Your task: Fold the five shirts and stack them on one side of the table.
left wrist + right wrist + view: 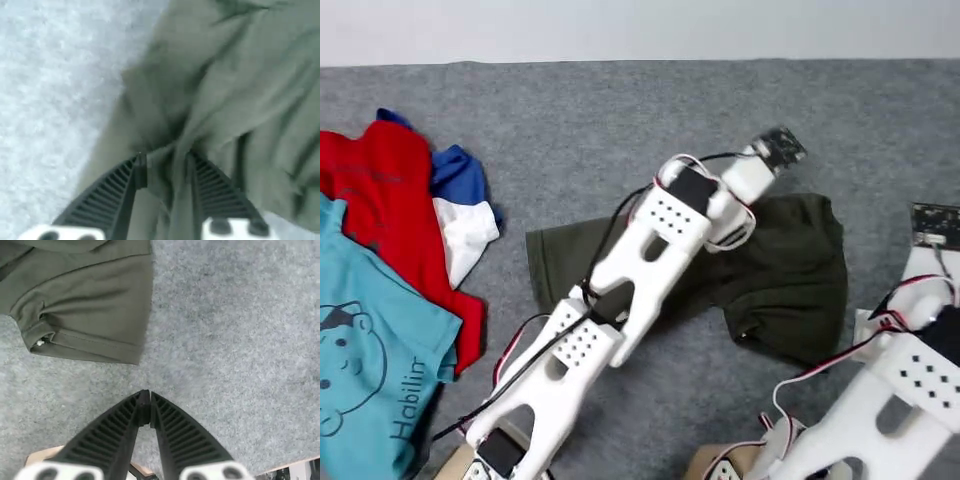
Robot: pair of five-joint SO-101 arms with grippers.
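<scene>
Green and rumpled, the green shirt lies right of centre on the grey mat, with the left arm stretched out over it. The left gripper is part open around a ridge of that cloth (fabric is bunched right between the fingers). The right gripper hovers over bare mat at the near right, fingers pressed together with nothing in them, just beside the shirt's sleeve. At the left edge there's a heap: the red shirt, the teal shirt lapping over its near side, and the blue-and-white shirt poking out on its right.
</scene>
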